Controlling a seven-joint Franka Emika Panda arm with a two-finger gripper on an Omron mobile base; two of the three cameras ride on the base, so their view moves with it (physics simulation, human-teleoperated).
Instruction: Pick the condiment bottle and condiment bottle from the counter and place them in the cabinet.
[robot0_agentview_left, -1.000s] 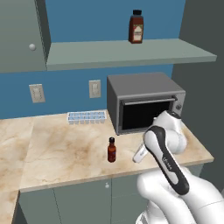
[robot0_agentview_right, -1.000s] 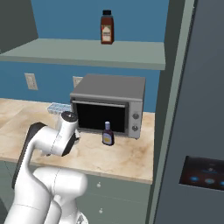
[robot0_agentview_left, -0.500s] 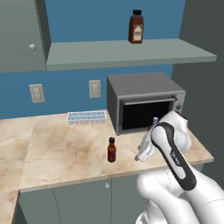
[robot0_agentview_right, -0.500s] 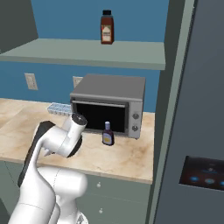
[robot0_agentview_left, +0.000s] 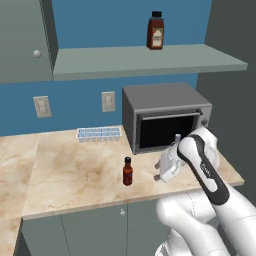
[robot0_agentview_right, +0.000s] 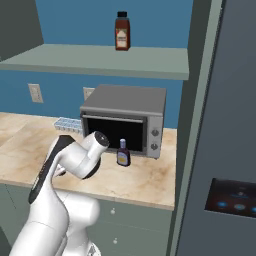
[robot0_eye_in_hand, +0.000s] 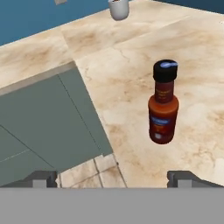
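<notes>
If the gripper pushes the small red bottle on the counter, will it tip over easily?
Probably yes: the small red bottle stands upright, tall and narrow on a small base. It looks rigid, and its smooth round body may roll if it falls.

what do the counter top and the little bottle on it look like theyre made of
Counter top: looks like polished beige marble or stone, given its brown veining and soft sheen. Small bottle: likely glass or clear plastic holding reddish-brown sauce, with a matte black cap and printed label.

The white robot arm's wrist (robot0_agentview_left: 200, 155) has swung right, nearer the grey microwave oven (robot0_agentview_left: 165, 117).
</notes>
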